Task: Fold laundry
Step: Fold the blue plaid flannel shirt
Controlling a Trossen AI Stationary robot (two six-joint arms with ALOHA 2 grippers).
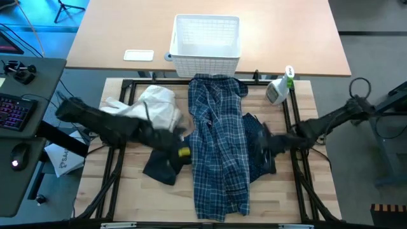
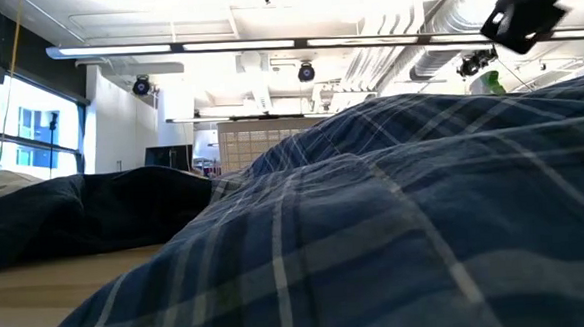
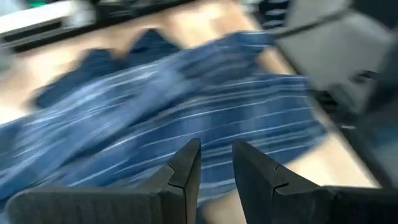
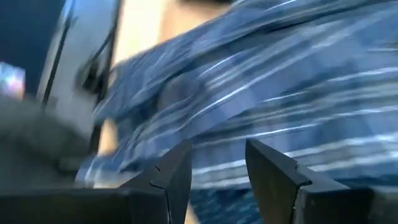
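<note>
Both grippers flanking plaid shirt (image 1: pixel 219 146) mid-table: left gripper (image 3: pixel 216 163) and right gripper (image 4: pixel 219 163) showing fingers apart, empty. Risk: right gripper catching navy shirt (image 1: pixel 259 147) too, dragging it along.

Colours and patterns on my pale wooden worktop (image 1: pixel 127 191)

I see a long blue-and-white plaid cotton shirt (image 1: pixel 219 143) with thin white check lines on mid-blue, a soft dark navy garment (image 1: pixel 261 149) beside it, a small dark grey cloth piece (image 1: pixel 160 168), a crumpled white fabric piece (image 1: pixel 159 105), a white lattice plastic basket (image 1: pixel 206 38), and a white spray bottle with green nozzle (image 1: pixel 280 86).
</note>
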